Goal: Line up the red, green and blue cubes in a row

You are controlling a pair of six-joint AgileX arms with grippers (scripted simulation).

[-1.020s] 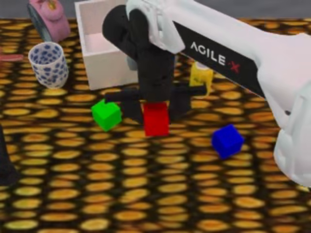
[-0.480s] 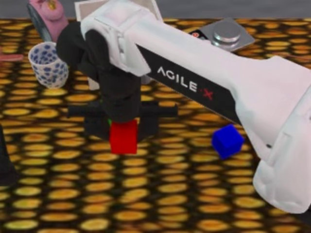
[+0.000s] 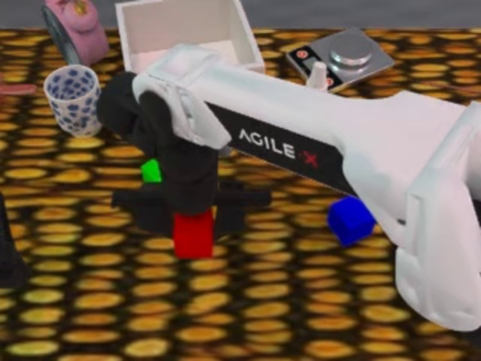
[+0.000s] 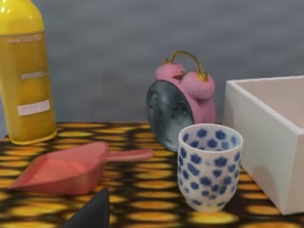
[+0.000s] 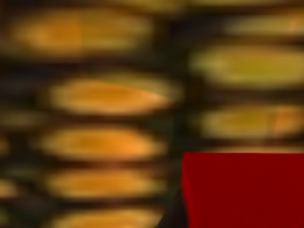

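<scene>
— Red cube, matte, faces square to the table edges?
— Yes, clenched in the right gripper. Green cube peeks out behind; blue cube sits well right, turned slightly. Left gripper partly visible.

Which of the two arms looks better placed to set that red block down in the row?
The right. Its right gripper is already shut on the red cube, close beside the green cube. The left arm sits parked at the table's left edge.
</scene>
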